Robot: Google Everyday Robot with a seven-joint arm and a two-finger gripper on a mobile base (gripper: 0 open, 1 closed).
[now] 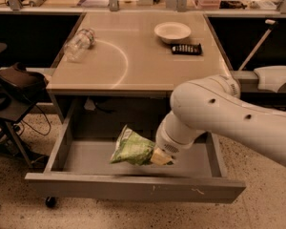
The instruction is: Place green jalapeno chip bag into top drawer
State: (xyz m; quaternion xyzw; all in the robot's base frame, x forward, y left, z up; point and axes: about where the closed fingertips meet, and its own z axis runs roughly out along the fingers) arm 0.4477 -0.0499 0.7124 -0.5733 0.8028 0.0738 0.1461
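The gripper (160, 157) reaches down into the open drawer (133, 187), clamped on the right edge of the bag (131, 148). The bag hangs tilted just over the drawer floor, low enough, I judge, to drop safely inside.

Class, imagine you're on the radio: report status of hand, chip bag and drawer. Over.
Hand low in open top drawer, shut on green jalapeno chip bag. Bag tilted, inside drawer. Bottle, bowl, black packet up on tabletop.

Your table (143, 75) carries a clear bottle (79, 44) on its side, a white bowl (172, 31) and, just beside it, what looks like a black packet (186, 49); the end effector (162, 157) hangs below its front edge.
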